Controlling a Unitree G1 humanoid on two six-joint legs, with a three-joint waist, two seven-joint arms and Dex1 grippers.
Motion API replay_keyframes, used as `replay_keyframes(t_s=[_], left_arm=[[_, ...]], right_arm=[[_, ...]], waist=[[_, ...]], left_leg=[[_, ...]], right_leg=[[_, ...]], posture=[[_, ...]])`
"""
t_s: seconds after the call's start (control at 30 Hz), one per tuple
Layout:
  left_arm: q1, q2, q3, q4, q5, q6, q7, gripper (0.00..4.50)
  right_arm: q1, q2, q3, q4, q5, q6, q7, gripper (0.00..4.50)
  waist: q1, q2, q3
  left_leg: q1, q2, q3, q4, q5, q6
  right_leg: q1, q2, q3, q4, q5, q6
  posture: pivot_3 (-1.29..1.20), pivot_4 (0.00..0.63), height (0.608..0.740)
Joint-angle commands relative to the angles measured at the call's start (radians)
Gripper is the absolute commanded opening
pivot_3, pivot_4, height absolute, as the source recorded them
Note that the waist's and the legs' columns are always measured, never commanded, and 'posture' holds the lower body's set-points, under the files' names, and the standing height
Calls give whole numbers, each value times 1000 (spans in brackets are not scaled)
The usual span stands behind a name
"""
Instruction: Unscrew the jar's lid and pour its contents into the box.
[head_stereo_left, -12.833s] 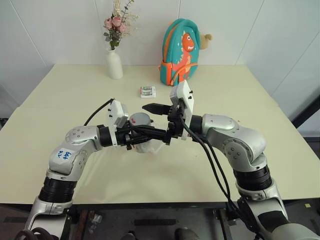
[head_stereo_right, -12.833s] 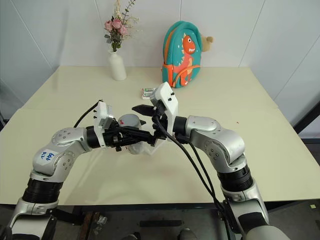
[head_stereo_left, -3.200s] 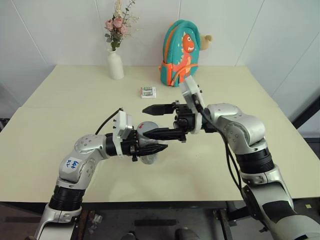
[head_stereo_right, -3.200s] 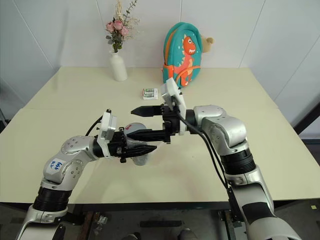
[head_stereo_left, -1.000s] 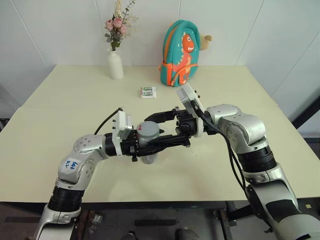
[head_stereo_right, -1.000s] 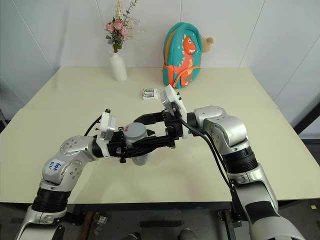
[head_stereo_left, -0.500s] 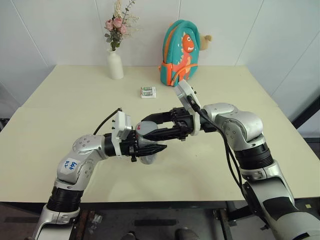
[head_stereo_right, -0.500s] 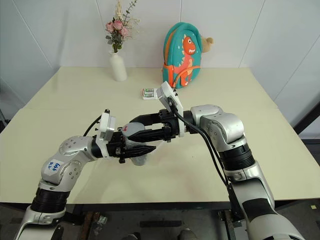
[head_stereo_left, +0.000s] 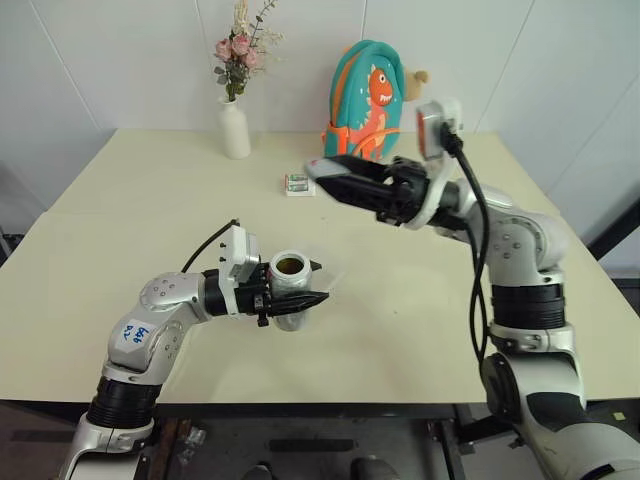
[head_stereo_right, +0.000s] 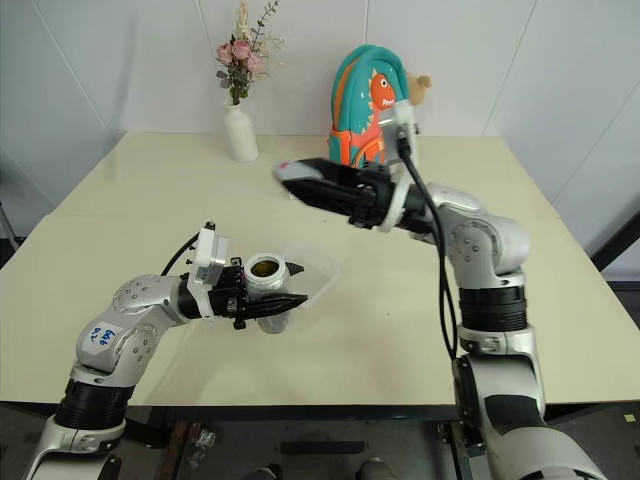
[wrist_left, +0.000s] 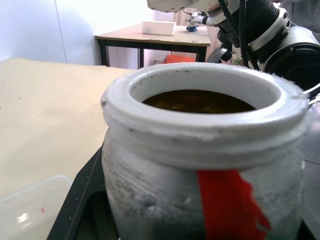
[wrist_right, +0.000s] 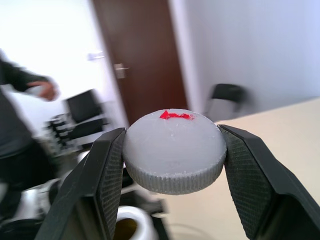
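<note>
One step is done: the lid (wrist_right: 174, 150) is off, pinched in your right claw (head_stereo_left: 325, 180) at the upper middle of the frame. Your left claw (head_stereo_left: 305, 290) clamps the jar (head_stereo_left: 290, 285) upright at centre left, its mouth open, brown contents (wrist_left: 197, 101) inside. Pouring remains; the box (head_stereo_right: 312, 270) lies on the counter (head_stereo_left: 400, 320) just behind the jar. You have one jar, one lid, one box.

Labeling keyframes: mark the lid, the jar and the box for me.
lid (wrist_right: 174, 150): right wrist view, on its flat top face.
jar (head_stereo_left: 291, 265): left eye view, on its open mouth.
box (head_stereo_right: 318, 270): right eye view, on the clear plastic past the jar.
</note>
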Motion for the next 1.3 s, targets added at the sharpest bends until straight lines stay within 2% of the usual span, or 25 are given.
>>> replay_keyframes(t_s=[0.03,0.23,0.33,0.53,0.57,0.73,0.8,0.9,1.03,1.13,1.3], left_arm=[[1,30,59,-44,-34,7,16,2259],[-10,60,128,-11,-64,50,56,2259],[-40,60,132,21,-44,57,93,2259],[-99,59,90,88,32,67,178,2259],[-106,47,94,89,26,65,185,2259],[-124,34,104,93,15,80,207,2259],[-145,35,122,104,-4,114,228,2259],[-204,74,107,154,43,113,227,2259],[-285,97,89,246,97,39,198,2259],[-334,87,26,305,196,-17,232,2259],[-379,56,-96,414,398,-181,299,2259]], right_arm=[[121,-77,-32,1,-163,-202,-84,2534],[398,-152,-46,55,-379,-506,-191,2534],[503,-103,-55,130,-400,-596,-240,2534],[559,-52,-29,288,-447,-733,-259,2534],[566,-47,-34,298,-435,-739,-250,2884],[577,-72,-59,252,-367,-697,-181,4421],[562,-105,-66,179,-320,-650,-131,4468],[546,-154,-32,-10,-234,-536,-44,4468],[531,-199,18,-230,-134,-373,12,4468],[471,-203,70,-345,-83,-278,22,4468],[432,-201,102,-372,-70,-207,11,4468]], waist=[[-2,0,0],[-8,0,0],[-10,0,0],[-12,0,0],[-12,0,0],[-9,0,0],[-10,1,0],[-9,1,0],[-10,1,0],[-7,1,0],[-1,1,0]], left_leg=[[-1,0,0,0,0,0],[0,0,1,-4,0,0],[1,0,2,-5,0,0],[3,-1,3,-3,2,0],[3,-1,3,-3,2,0],[5,-1,3,-3,2,0],[5,-1,3,-3,2,0],[5,-1,3,-2,2,0],[8,0,3,-3,2,0],[10,0,3,-4,2,0],[10,0,3,-4,2,0]], right_leg=[[0,0,0,-1,0,0],[-1,0,1,-3,0,0],[-1,0,2,-3,0,0],[2,0,4,-2,2,2],[2,0,4,-2,2,2],[4,0,4,-2,2,2],[4,0,4,-2,2,2],[3,0,5,1,2,3],[4,1,5,2,2,2],[8,1,4,0,2,2],[10,1,4,-5,2,2]], posture=[[0,150,740],[0,150,740],[0,150,740],[0,150,740],[0,150,740],[0,150,740],[0,150,740],[0,150,740],[0,150,740],[0,150,740],[0,150,740]])
